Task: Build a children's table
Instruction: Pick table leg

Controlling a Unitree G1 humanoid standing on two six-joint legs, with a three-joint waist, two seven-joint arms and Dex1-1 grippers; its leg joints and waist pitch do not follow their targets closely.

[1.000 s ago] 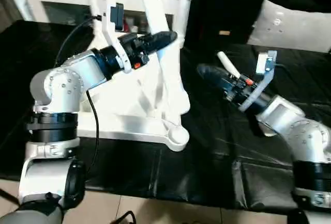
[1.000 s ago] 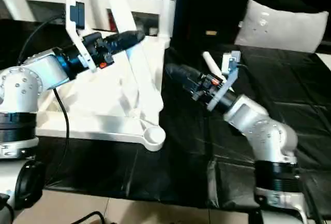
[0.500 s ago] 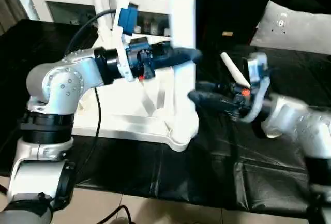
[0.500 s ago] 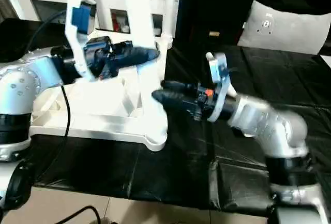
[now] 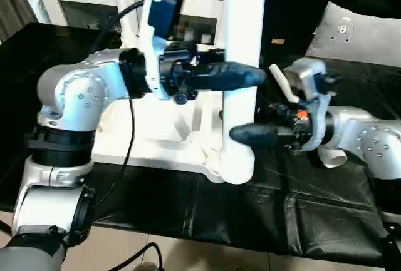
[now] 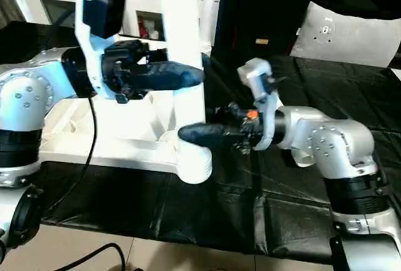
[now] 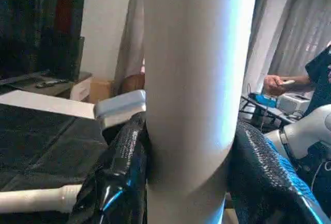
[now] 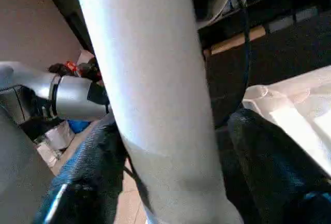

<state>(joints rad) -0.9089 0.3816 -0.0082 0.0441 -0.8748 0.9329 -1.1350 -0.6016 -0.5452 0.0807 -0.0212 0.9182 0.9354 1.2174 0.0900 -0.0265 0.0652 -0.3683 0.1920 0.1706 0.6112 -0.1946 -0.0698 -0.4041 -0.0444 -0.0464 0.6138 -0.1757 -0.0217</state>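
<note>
Black cloth (image 5: pixel 188 202), pillow (image 5: pixel 357 33) beyond leg (image 5: pixel 241 46).

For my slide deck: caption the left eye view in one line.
Left end effector grips the upright long white tapered plastic leg at the white plastic tabletop's corner; right end effector reaches its base.

I see my left gripper (image 7: pixel 189 182) clamped on a thick white table leg (image 7: pixel 194 79), its black fingers (image 7: pixel 116 177) pressed against both sides. Another white leg (image 7: pixel 36 199) lies on the black cloth (image 7: pixel 36 141). A person's hand (image 7: pixel 274 83) holds something small.
</note>
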